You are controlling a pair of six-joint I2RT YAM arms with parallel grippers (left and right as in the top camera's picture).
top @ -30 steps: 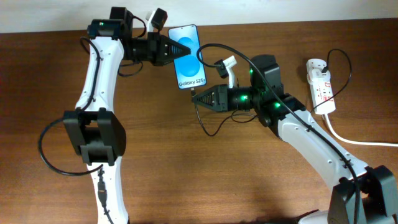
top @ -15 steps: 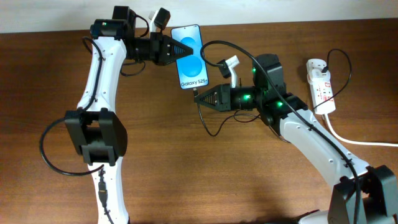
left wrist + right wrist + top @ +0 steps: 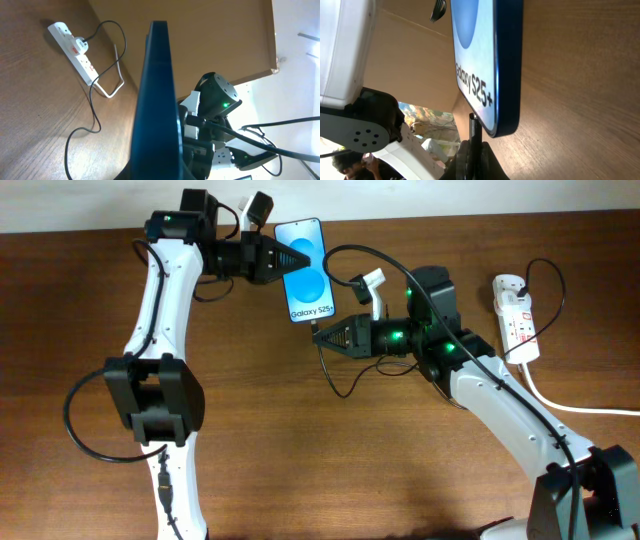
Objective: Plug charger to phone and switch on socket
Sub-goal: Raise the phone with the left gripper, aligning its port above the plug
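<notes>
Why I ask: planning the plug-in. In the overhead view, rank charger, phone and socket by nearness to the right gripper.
1. charger: in the jaws of the right gripper.
2. phone: just up-left of it.
3. socket: far to the right.

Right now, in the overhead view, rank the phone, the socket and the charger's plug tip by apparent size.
1. phone, largest, though it may be raised toward the camera.
2. socket, narrower and somewhat shorter.
3. charger plug tip, a tiny speck below the phone.
</notes>
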